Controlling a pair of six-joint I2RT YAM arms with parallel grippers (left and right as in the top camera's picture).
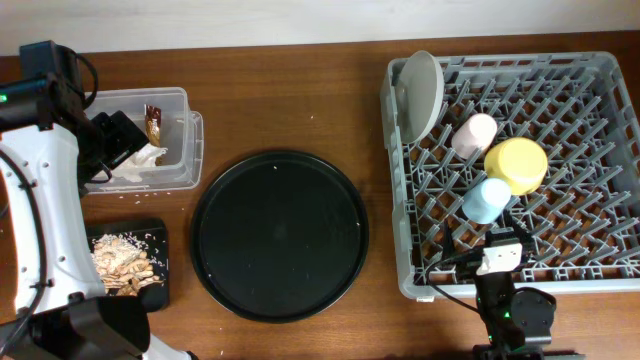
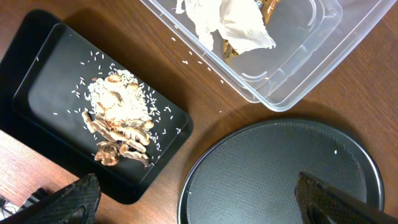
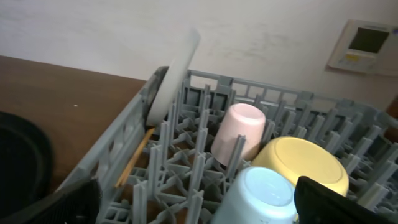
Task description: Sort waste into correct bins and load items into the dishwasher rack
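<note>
a brown wooden table (image 1: 300,100) stretches under a pale wall (image 3: 93,31) at its far edge. on the right side sits the large square grey plastic dishwasher rack (image 1: 520,60), a lattice of pegs. inside it, the round pale grey plate (image 1: 422,92) stands on edge in the far left corner. the small pale pink cup (image 1: 474,134) leans tilted just beside the plate. the yellow bowl (image 1: 517,165) rests bottom up, touching the pink cup, and the small light-blue cup (image 1: 487,199) sits mouth down just beside the bowl. a thin wooden chopstick (image 3: 134,158) lies slanted low in the rack near the plate. the right gripper (image 3: 199,208) hovers at the rack's near edge, its jaws wide apart with nothing between them.

in the middle of the table lies the large round black tray (image 1: 280,235). at the left, the clear plastic rectangular tub (image 1: 195,150) holds the crumpled white tissue (image 1: 140,160) and the small brown-gold wrapper (image 1: 153,123). nearer, the flat black rectangular tray (image 1: 160,290) carries the beige-brown crumbly food scraps (image 1: 122,265), with white rice grains (image 2: 81,81) scattered around them. the left gripper (image 2: 205,202) hangs over the tub's left end in the overhead view, jaws spread and gripping nothing.
</note>
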